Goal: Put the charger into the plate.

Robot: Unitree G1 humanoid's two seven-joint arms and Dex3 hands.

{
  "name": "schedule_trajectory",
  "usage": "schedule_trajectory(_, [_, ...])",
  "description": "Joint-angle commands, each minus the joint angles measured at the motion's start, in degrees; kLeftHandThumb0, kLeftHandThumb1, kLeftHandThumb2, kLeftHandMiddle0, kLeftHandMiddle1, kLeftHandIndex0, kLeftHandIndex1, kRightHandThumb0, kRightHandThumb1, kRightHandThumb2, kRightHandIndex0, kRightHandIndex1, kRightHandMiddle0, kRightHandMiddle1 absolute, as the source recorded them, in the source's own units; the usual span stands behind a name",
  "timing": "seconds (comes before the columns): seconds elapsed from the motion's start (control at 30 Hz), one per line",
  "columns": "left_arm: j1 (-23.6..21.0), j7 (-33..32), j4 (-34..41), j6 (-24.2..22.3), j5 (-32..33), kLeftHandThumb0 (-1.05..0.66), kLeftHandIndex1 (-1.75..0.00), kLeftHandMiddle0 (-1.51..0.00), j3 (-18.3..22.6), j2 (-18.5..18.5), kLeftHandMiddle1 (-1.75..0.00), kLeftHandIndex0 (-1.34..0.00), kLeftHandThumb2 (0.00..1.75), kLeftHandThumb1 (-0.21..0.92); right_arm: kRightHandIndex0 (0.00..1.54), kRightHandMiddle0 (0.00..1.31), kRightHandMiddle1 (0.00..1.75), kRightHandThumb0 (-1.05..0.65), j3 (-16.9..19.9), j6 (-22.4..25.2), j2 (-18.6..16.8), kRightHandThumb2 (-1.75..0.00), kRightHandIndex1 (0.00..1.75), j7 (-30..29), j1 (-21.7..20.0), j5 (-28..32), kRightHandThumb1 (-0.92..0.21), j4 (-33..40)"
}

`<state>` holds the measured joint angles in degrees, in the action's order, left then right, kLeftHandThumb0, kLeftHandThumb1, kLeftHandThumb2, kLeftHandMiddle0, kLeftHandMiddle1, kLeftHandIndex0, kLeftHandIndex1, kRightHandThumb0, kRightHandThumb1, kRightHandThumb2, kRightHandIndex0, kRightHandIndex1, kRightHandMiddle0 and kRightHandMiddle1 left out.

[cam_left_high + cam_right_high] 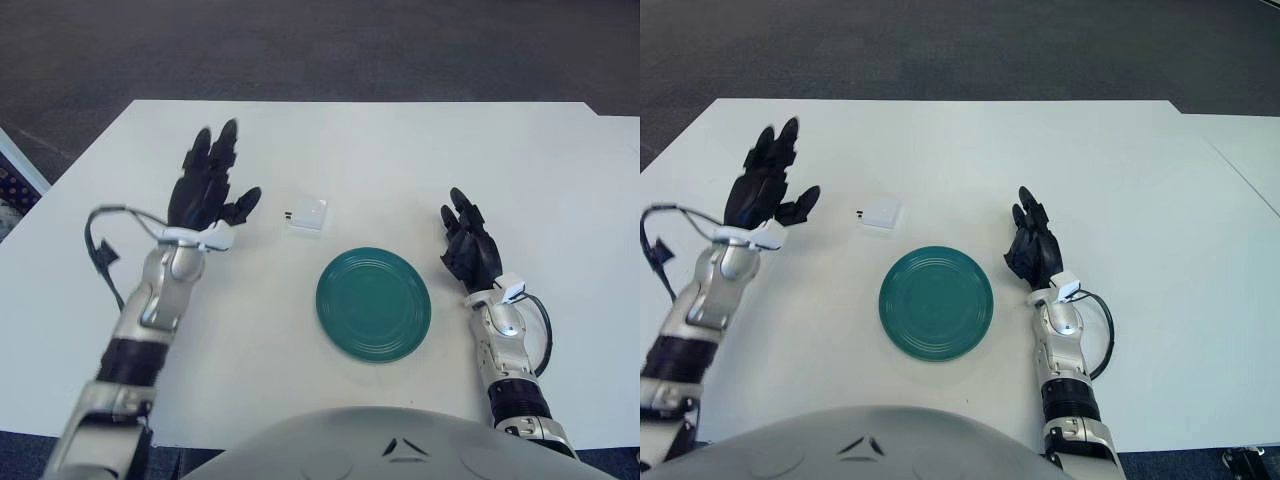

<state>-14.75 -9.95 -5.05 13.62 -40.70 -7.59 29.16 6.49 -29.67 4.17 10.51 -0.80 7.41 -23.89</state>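
A small white charger [307,215] lies on the white table, just behind and left of a round green plate [373,304]. The plate holds nothing. My left hand [212,182] is raised to the left of the charger, fingers spread and holding nothing, its thumb about a hand's width from the charger. My right hand [468,243] shows to the right of the plate, fingers relaxed and holding nothing.
The white table [380,150] spans the view, with dark carpet beyond its far edge. A second table edge [1240,150] adjoins at the right. A black cable [100,250] loops off my left wrist.
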Motion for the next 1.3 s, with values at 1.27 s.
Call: schedule_trajectory(1.27, [-31.6, -7.3, -44.0, 23.5, -22.3, -1.05, -0.47, 0.0, -32.5, 0.6, 0.0, 0.0, 0.33, 0.92, 0.05, 0.0, 0.17, -0.97, -1.7, -1.8, -1.4, -1.08, 0.0, -2.7, 3.6, -3.5, -0.92, -2.7])
